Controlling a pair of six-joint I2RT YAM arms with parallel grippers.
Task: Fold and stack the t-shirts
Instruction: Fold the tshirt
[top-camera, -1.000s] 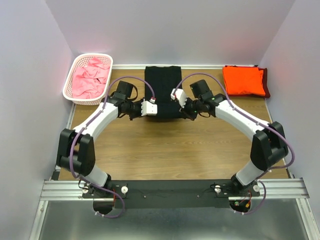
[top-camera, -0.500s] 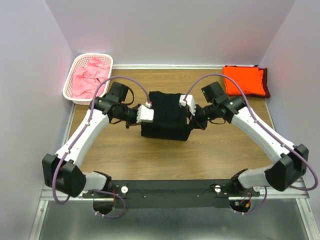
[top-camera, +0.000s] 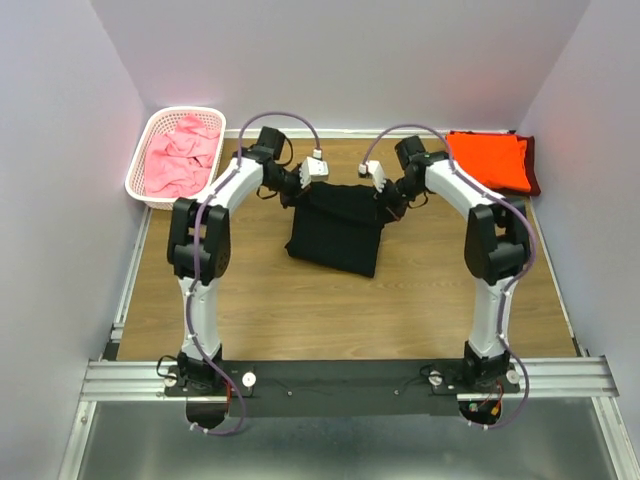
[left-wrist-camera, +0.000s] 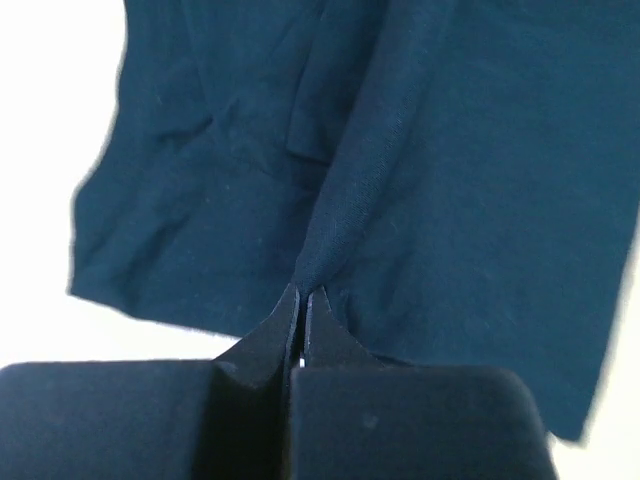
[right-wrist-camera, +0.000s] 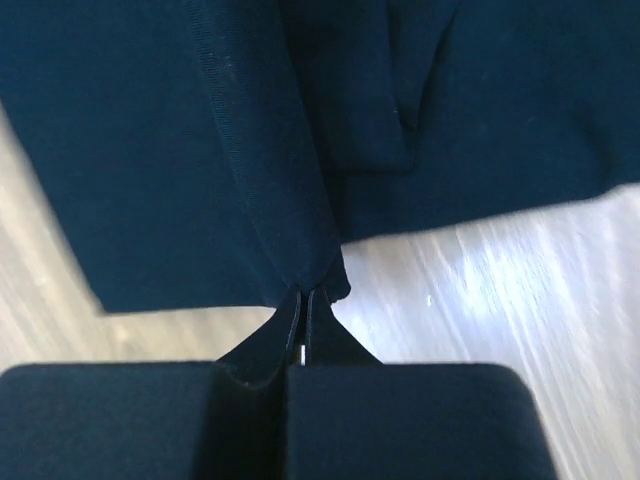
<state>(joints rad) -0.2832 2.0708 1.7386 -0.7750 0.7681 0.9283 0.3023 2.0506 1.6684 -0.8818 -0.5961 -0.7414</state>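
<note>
Basket (top-camera: 168, 203) with t-shirts (top-camera: 180, 155) far left, lone t-shirt (top-camera: 338, 228) centre, folded stack (top-camera: 490, 160) right.

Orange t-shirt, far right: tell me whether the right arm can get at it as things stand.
Probably yes: the orange t-shirt lies close, only bare table between. But the right gripper is shut on the black t-shirt and must let go first.

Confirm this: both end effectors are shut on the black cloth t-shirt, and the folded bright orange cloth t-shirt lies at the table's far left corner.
Wrong on one point: the top external view shows the folded bright orange cloth t-shirt at the far right corner. The rest holds: the left end effector and right end effector are shut on the black cloth t-shirt.
</note>
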